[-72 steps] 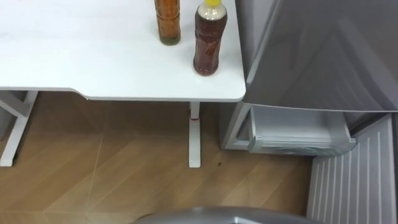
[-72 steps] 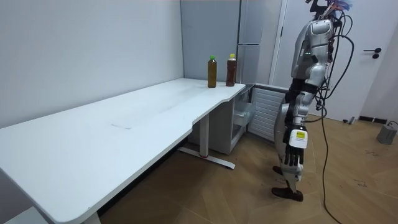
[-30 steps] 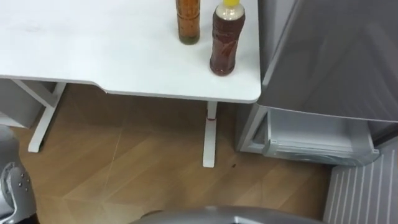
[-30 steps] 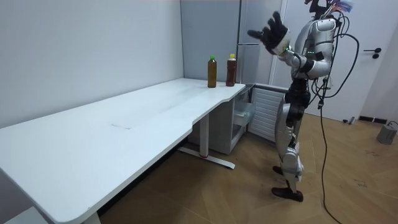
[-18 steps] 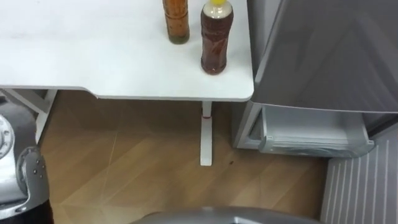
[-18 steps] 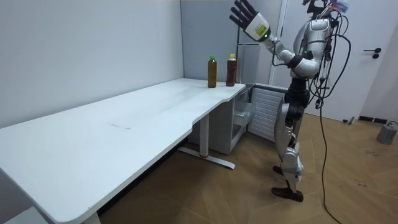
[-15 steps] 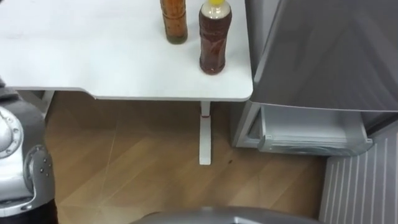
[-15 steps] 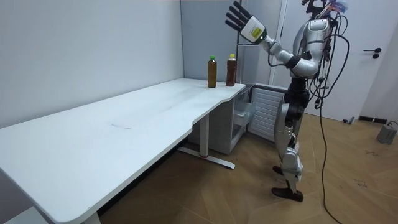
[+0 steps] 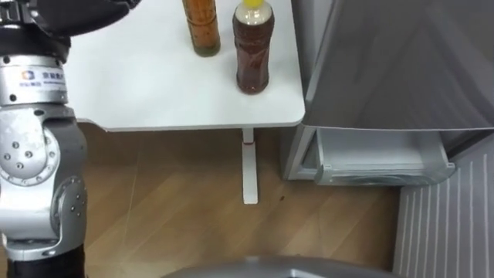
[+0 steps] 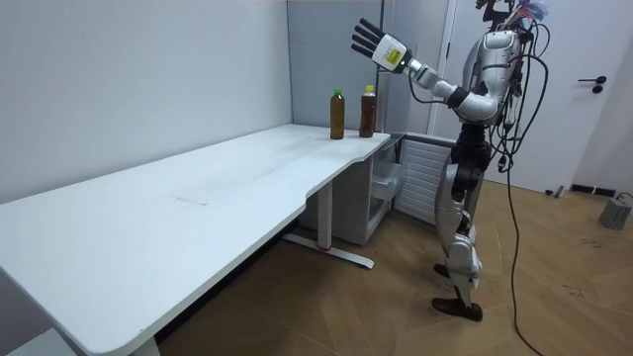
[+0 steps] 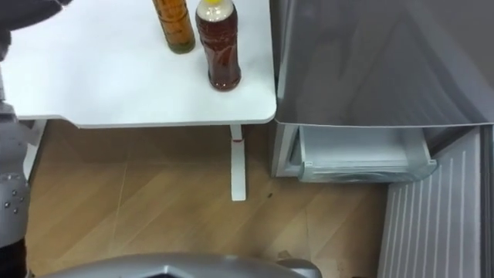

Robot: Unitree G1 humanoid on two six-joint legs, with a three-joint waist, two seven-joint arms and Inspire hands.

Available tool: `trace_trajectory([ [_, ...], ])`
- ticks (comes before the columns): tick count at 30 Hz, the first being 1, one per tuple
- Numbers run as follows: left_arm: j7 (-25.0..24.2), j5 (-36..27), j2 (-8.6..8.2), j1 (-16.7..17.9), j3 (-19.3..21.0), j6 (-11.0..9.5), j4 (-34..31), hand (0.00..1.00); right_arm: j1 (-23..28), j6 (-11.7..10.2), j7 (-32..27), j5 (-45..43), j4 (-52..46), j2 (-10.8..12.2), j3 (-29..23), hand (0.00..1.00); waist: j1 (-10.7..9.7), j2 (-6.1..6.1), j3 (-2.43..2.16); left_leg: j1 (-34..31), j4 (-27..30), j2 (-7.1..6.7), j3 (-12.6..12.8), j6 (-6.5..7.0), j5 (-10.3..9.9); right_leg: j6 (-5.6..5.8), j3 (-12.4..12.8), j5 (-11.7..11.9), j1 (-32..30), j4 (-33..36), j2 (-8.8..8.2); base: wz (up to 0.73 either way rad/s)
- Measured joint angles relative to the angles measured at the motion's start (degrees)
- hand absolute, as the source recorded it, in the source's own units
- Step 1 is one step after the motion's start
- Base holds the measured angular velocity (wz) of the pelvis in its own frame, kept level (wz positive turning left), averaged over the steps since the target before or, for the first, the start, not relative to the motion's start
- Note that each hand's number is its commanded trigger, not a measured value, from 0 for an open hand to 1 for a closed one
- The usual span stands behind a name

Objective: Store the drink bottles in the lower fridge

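Our left hand (image 10: pixel 372 43) is raised high, its dark fingers spread wide and straight and holding nothing. It is well above the caps of the two drinks and clear of both. We see the drinks standing upright, side by side and slightly apart, at the corner of the counter (image 9: pixel 147 85) nearest the fridge (image 9: pixel 401 62).

The yellow-capped bottle (image 9: pixel 253 48) is a waisted clear plastic one filled with dark reddish-brown liquid. The amber bottle (image 9: pixel 201 27) beside it is slimmer and paler, and the room view shows it has a green cap. The counter is a smooth matte white slab with a rounded corner, carried on a slim white leg (image 9: pixel 248 166).

Just beside it, the fridge shows flat grey panels. Its lower compartment stands open, showing a pale plastic drawer (image 9: pixel 382 158) with rounded edges. The swung-out lower door (image 9: pixel 451 224) shows a white ribbed lining. Under everything runs a wooden floor (image 9: pixel 154 201) laid in slanted planks.
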Motion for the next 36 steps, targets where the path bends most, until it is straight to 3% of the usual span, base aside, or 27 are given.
trace_trajectory([
  [17, -8.0, 1.2, 0.0, 0.0, -3.2, 3.9, 0.0, 0.0, -0.3, 1.9, 0.1, -4.8, -0.3, 0.0, 0.0, 0.0, -1.8, 0.67, 0.18, -0.1, -0.1, -0.08, -0.1, 0.0, 0.0, -0.02, 0.3, 0.0, -0.2, -0.9, 0.1, 0.0],
  [25, -9.7, 1.5, 0.0, 0.0, -5.2, 3.9, 0.0, 0.0, -0.7, 2.1, 0.2, -6.5, -0.3, 0.0, 0.1, 0.0, -2.7, 0.37, 0.26, -0.4, -0.3, 0.03, -0.4, -0.01, 0.0, -0.02, 0.6, 0.0, -0.9, -0.7, 0.21, -0.03],
  [29, -11.6, 1.5, 0.0, 0.0, -5.2, 3.9, 0.0, 0.0, -0.3, 2.1, 0.8, -6.5, -0.5, 0.0, 0.1, 0.0, -2.7, -0.14, 0.37, 0.3, -0.7, 0.17, -0.4, -0.01, 0.0, -0.02, 1.8, 0.0, -0.5, -0.7, 0.46, -0.1],
  [36, -13.4, 1.5, 0.0, 0.0, -5.5, 3.9, 0.0, 0.0, -0.3, 1.9, 0.4, -6.5, -0.4, 0.0, 0.1, 0.0, -2.9, -0.6, 0.42, 1.3, -0.6, 0.26, -2.5, -0.01, 0.0, -0.1, 1.9, 0.1, 0.2, -0.3, 0.68, -0.02],
])
